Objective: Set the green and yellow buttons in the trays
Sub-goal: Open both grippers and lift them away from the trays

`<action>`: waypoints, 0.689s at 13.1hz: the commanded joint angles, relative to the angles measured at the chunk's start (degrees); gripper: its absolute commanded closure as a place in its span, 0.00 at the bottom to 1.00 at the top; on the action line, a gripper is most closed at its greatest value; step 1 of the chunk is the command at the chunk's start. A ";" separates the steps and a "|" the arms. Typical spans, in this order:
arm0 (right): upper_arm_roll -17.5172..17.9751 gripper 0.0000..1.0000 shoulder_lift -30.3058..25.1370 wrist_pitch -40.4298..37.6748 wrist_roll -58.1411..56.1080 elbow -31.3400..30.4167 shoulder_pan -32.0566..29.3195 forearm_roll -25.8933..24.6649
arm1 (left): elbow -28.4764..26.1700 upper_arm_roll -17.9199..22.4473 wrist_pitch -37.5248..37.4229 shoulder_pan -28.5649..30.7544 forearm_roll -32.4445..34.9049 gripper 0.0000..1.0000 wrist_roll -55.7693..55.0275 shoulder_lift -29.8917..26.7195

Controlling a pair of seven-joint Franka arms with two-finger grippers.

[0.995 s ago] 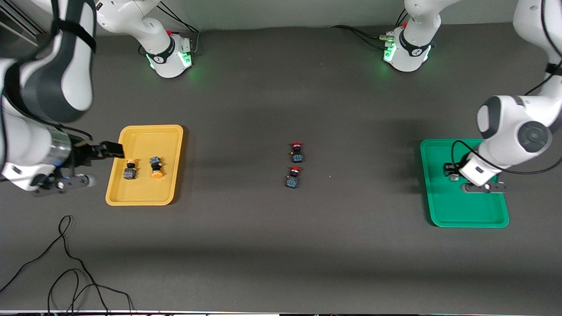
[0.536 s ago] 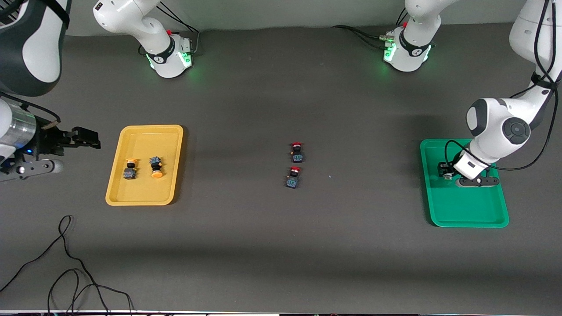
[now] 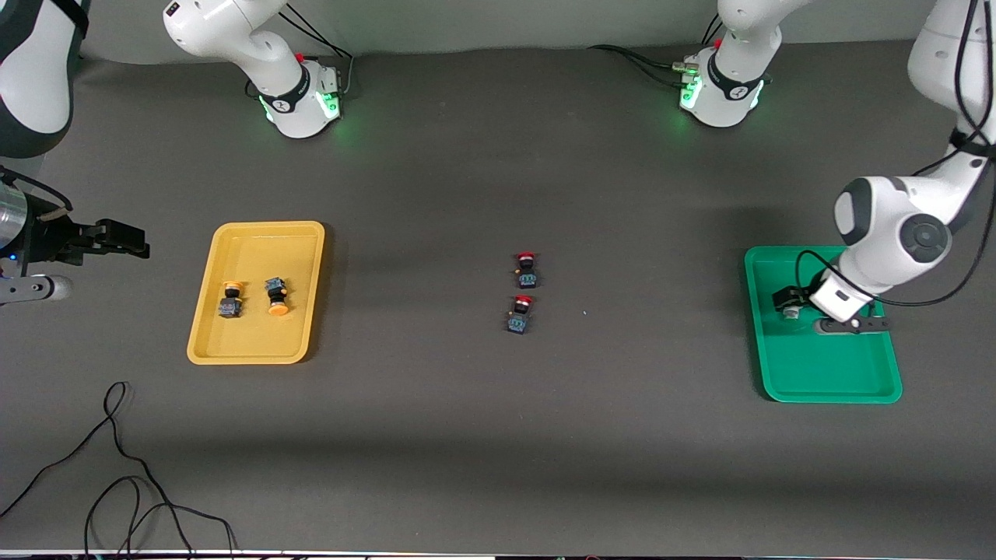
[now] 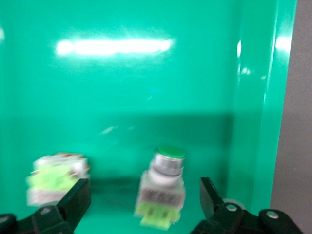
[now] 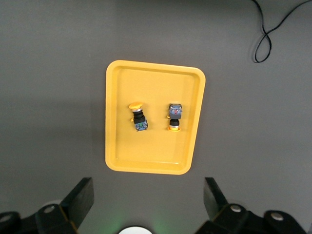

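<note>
Left hand (image 4: 141, 207) is hovering open over the green tray (image 3: 829, 385), two green buttons (image 4: 163, 187) lying in it — one between its fingers. Right hand (image 3: 128, 239) is waiting open beside the yellow tray (image 3: 257, 354), which is holding both yellow buttons (image 3: 276, 296). Buttons look light, hard, likely slippery — the squarish body is probably giving the best grip.

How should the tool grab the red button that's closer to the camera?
Come straight down and pinch the red-capped button across its boxy dark body. It lies on its side, and the round cap would probably slip.
</note>
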 commanded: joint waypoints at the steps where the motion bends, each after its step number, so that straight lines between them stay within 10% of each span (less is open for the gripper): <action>1: 18.12 0.00 -10.99 6.34 5.25 -10.99 -13.78 -5.57 | 6.78 -1.74 -18.34 -0.45 -0.09 0.00 0.34 -7.63; 6: 43.19 0.00 -13.73 6.19 5.26 -11.99 -39.20 -6.80 | 37.95 -5.00 -59.91 -2.11 -5.80 0.00 0.70 -8.18; 9: 46.57 0.00 -14.61 5.92 5.26 -11.55 -42.67 -6.81 | 50.64 -5.26 -71.82 -2.65 -5.71 0.00 0.69 -8.08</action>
